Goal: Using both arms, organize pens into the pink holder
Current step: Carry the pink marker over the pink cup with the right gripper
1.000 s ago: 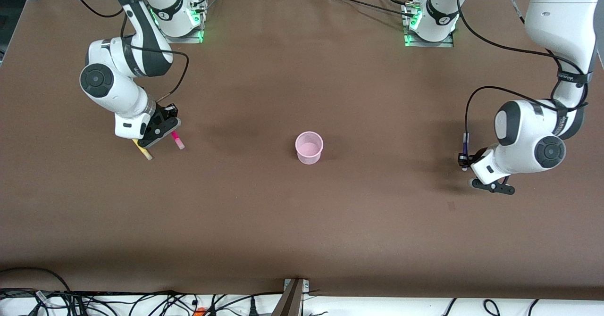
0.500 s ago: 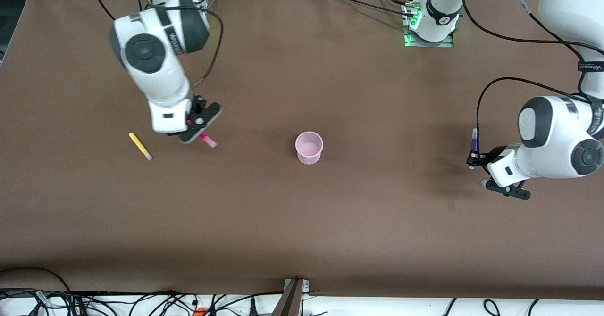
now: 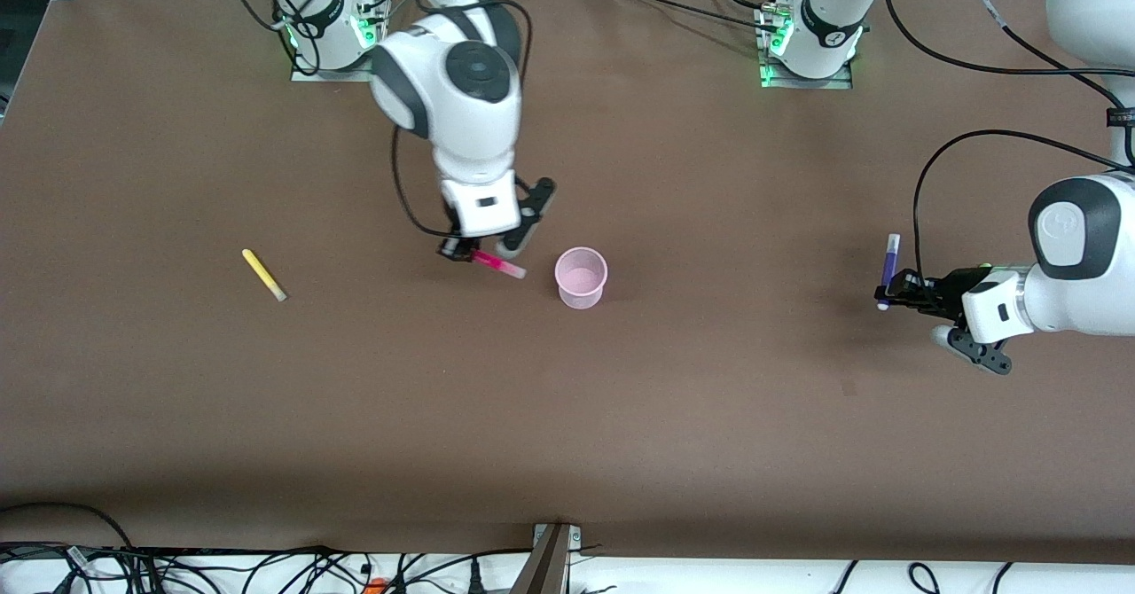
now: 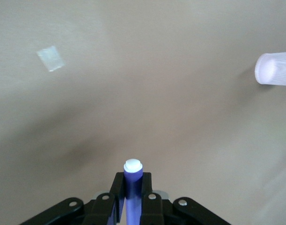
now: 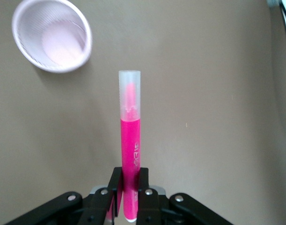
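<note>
Pink pen (image 3: 497,264): in my right gripper (image 3: 467,252), beside the holder (image 3: 581,278).
Purple pen (image 3: 888,261): in my left gripper (image 3: 894,293).
Yellow pen (image 3: 263,274): flat on table.
Holder: upright, empty.

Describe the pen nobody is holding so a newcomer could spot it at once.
Start from the pink holder mid-table and look toward the right arm's end. The yellow pen lies flat and alone on the brown table; the pink pen and purple pen sit in grippers.

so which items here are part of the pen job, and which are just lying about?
Job:
- pink holder, empty
- magenta pen, held by right gripper beside the holder
- purple pen, held by left gripper at the left arm's end
- yellow pen, on the table at the right arm's end

Lying about:
- pale scrap on the table
</note>
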Controlling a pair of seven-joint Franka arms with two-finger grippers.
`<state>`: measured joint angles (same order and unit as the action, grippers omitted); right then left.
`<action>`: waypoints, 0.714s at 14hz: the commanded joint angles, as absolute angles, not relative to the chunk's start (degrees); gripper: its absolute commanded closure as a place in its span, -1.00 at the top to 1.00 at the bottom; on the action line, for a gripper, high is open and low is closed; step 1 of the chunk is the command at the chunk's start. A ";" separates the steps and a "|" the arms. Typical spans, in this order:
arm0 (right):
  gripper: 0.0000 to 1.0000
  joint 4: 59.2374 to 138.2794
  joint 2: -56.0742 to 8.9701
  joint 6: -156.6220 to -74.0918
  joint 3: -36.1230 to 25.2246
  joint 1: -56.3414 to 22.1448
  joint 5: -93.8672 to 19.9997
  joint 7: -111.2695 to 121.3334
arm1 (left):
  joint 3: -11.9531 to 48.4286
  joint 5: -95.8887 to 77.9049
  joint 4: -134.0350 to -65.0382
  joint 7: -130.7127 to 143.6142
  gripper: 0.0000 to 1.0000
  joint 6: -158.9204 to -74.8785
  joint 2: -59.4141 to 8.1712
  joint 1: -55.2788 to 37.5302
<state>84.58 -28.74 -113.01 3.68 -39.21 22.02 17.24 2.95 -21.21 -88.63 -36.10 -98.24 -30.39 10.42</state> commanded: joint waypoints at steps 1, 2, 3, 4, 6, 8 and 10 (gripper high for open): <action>-1.00 75.17 -35.84 -108.64 2.55 -45.15 29.41 15.91 | 3.16 -27.75 -87.80 -44.36 -1.00 -95.02 -31.63 11.42; -1.00 73.67 -37.51 -107.24 2.29 -47.00 32.75 15.91 | 3.16 -30.12 -87.80 -46.04 -1.00 -93.62 -32.16 11.77; -1.00 72.61 -38.92 -105.83 2.29 -48.50 36.44 16.26 | 3.16 -32.15 -87.80 -47.62 -1.00 -92.47 -32.95 12.21; -1.00 72.25 -39.89 -104.60 2.29 -49.56 38.91 16.78 | 3.16 -34.17 -87.80 -49.81 -1.00 -92.11 -33.39 12.39; -1.00 72.16 -40.78 -102.40 2.29 -50.97 39.90 19.49 | 3.25 -38.56 -87.80 -55.26 -1.00 -91.85 -34.01 12.31; -1.00 72.16 -40.78 -99.33 2.37 -52.20 40.43 22.93 | 3.16 -42.69 -87.72 -60.62 -1.00 -90.71 -35.33 12.22; -1.00 72.16 -41.39 -97.39 2.37 -52.99 40.52 24.95 | 3.16 -46.91 -87.72 -67.03 -1.00 -89.75 -36.47 12.30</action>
<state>74.25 -40.11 -100.21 3.15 -51.47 39.55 21.91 3.04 -42.97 -88.65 -60.94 -91.71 -34.99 11.86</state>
